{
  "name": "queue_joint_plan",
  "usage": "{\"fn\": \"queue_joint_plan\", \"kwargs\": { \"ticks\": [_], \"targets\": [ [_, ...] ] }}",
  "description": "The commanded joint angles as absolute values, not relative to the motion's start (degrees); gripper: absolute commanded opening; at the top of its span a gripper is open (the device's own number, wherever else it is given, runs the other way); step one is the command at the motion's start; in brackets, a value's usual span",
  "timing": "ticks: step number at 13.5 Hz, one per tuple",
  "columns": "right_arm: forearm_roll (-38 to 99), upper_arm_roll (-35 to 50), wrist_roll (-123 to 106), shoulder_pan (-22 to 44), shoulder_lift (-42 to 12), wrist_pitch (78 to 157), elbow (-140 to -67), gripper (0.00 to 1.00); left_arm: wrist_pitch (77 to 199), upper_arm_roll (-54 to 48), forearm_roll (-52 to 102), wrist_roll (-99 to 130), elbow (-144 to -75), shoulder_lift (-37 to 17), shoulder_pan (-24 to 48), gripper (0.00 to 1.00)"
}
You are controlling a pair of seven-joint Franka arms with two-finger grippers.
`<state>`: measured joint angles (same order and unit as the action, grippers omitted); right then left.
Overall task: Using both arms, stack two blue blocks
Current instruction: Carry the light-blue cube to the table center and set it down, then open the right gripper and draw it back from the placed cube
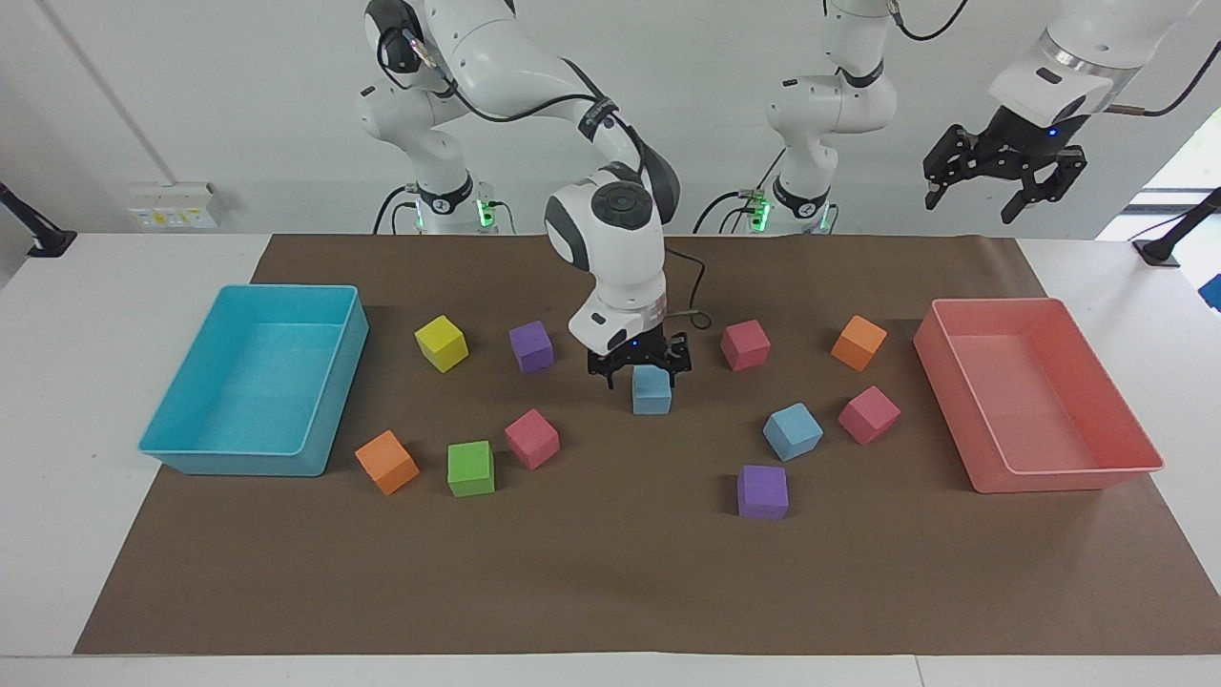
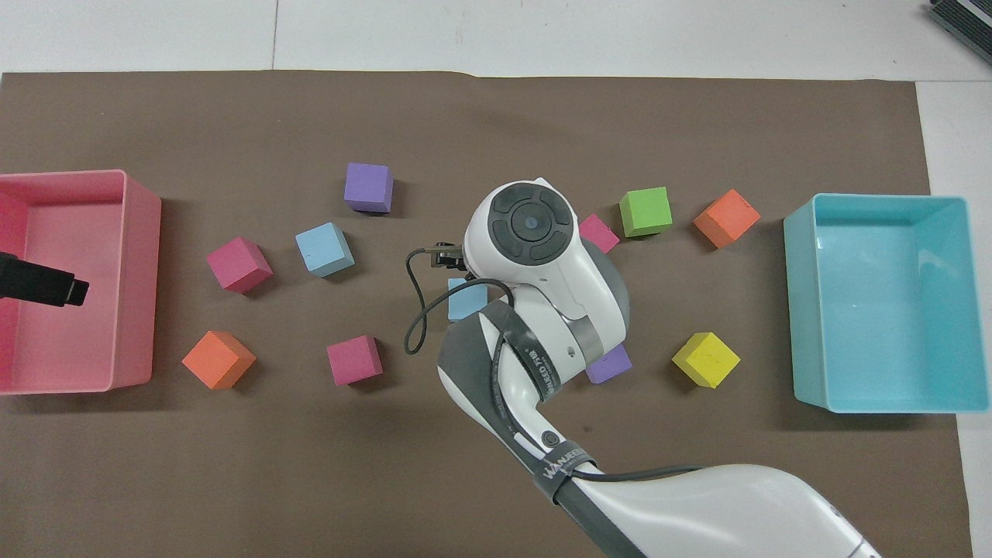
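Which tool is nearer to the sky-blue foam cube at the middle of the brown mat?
Right. The right tool hangs open just above that cube; the left tool waits high over the pink bin.

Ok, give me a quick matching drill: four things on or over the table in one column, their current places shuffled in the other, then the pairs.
Things:
1. right pincer
2. left pincer
3. yellow cube
4. green cube

Places:
A. between an orange cube and a pink cube
B. up over the pink bin
C. open, just over a blue block
D. between the turquoise bin and a purple cube

Pairs: 1-C, 2-B, 3-D, 4-A
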<state>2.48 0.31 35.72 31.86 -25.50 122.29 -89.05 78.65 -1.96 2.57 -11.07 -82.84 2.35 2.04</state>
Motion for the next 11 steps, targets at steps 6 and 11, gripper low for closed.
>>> {"fn": "queue_joint_plan", "kwargs": {
  "ticks": [6, 11],
  "targets": [
    [7.61, 0.97, 26.92, 21.19, -16.00, 110.57, -92.10, 1.00, 79.98, -2.02, 1.93, -7.29, -83.14, 2.81, 2.81, 1.00],
    [20.46, 0.97, 15.84, 17.31, -13.97, 115.74, -101.06, 1.00, 82.44, -2.11, 1.93, -3.79, -83.14, 1.94, 2.90, 1.00]
  ]
}}
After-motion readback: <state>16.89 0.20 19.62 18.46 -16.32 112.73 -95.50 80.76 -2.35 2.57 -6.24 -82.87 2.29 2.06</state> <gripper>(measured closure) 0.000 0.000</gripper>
